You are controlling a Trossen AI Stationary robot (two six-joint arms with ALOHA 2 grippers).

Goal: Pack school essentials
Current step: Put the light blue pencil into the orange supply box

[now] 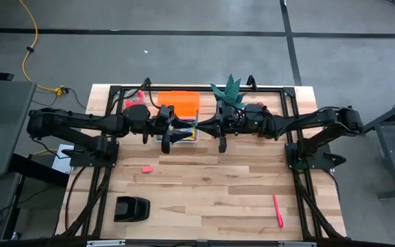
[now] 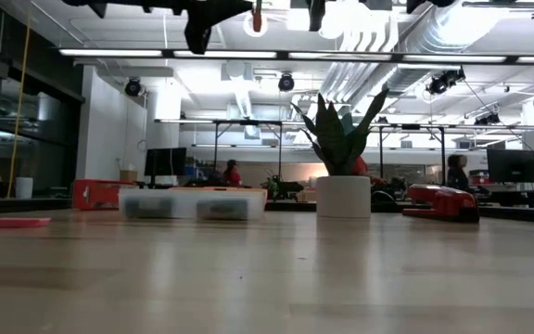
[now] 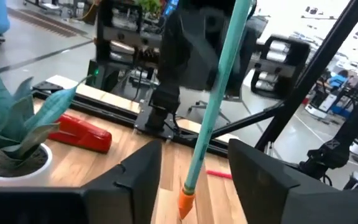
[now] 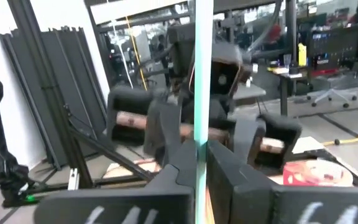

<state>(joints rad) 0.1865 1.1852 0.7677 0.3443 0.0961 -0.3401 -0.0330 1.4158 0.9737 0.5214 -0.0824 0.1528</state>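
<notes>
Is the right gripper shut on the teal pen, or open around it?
Shut on it. In the right wrist view the right gripper has both fingers pressed against the teal pen, no gap showing.

Robotics lab or open workshop, grey concrete floor (image 1: 184,17), exposed ceiling ducts (image 2: 378,28), strip lights, monitor desks (image 2: 513,167), people seated behind, wooden table (image 1: 211,185) in black frame

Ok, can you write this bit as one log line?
right pincer: shut on teal pen | left pincer: open around its orange tip | both: above table
</notes>
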